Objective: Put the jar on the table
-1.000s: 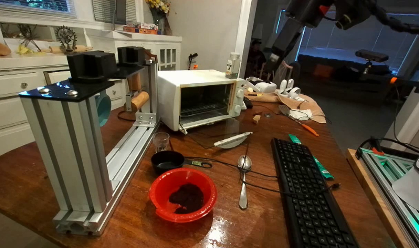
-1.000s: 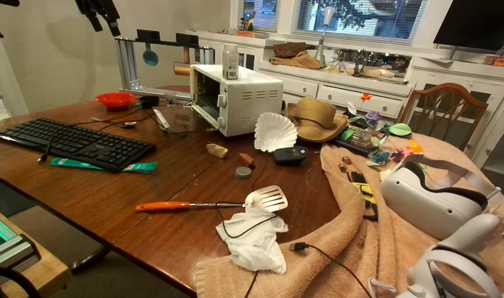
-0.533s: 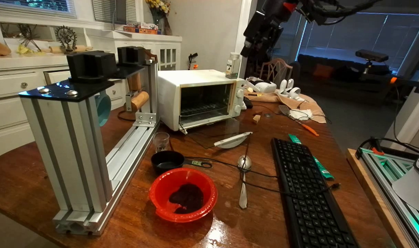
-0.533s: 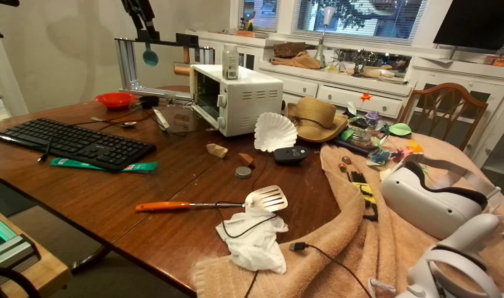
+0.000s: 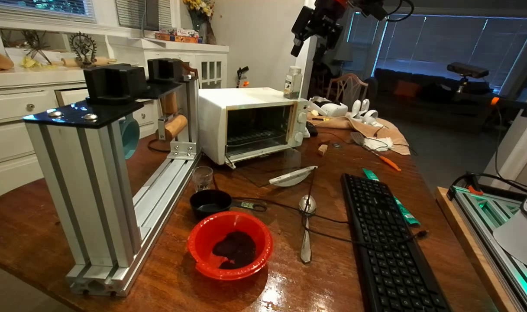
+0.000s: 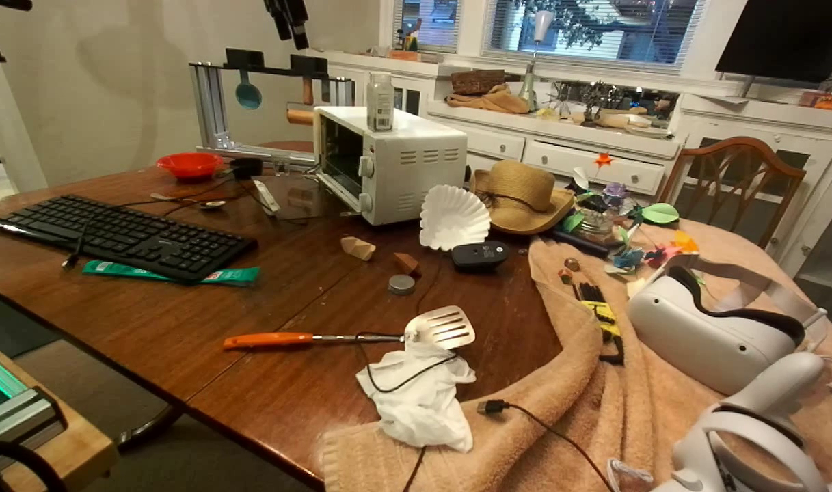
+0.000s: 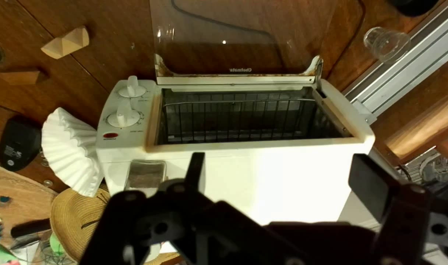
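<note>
The jar, clear with a label, stands upright on top of the white toaster oven, at the corner above the knobs. It also shows in an exterior view and in the wrist view, partly behind my gripper. The table has a glossy reddish-brown top and bears the oven. My gripper hangs in the air above the oven, higher than the jar. In the wrist view my gripper is wide open and empty, its fingers over the oven top, with the jar left of both.
The oven's glass door is down. A metal frame with hanging tools stands beside the oven. A keyboard, red bowl, wooden blocks, grey lid, spatula and straw hat are on the table.
My gripper has swung across towards the oven: leftward in an exterior view, rightward in an exterior view from the opposite side. It has risen over the last half second. The jar has not moved.
</note>
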Tool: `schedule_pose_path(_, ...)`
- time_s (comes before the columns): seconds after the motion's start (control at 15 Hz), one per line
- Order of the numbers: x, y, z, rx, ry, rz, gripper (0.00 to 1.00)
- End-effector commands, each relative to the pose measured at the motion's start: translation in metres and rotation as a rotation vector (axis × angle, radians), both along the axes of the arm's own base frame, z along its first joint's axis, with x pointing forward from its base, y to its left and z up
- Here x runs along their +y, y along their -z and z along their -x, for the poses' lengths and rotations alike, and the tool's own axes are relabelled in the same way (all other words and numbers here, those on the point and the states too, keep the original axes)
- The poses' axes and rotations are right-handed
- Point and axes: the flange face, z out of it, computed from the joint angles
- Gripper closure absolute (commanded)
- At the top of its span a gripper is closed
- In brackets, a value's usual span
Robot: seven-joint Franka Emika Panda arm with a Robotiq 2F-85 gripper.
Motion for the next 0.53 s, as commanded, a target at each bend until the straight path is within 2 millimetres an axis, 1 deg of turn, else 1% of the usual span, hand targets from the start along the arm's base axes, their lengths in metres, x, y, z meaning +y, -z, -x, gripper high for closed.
schedule_pose_path(0.0,-0.006,-0.001,-0.006,0.000,0.008,-0.001,0.00)
schedule_pose_path(0.07,-0.009,0.000,-0.010,0.000,0.012,-0.001,0.00)
schedule_pose_path(0.33,-0.006,-0.001,-0.011,-0.002,0.007,-0.001,0.00)
schedule_pose_path(0.47,-0.015,0.000,-0.029,-0.009,0.060,-0.014,0.00)
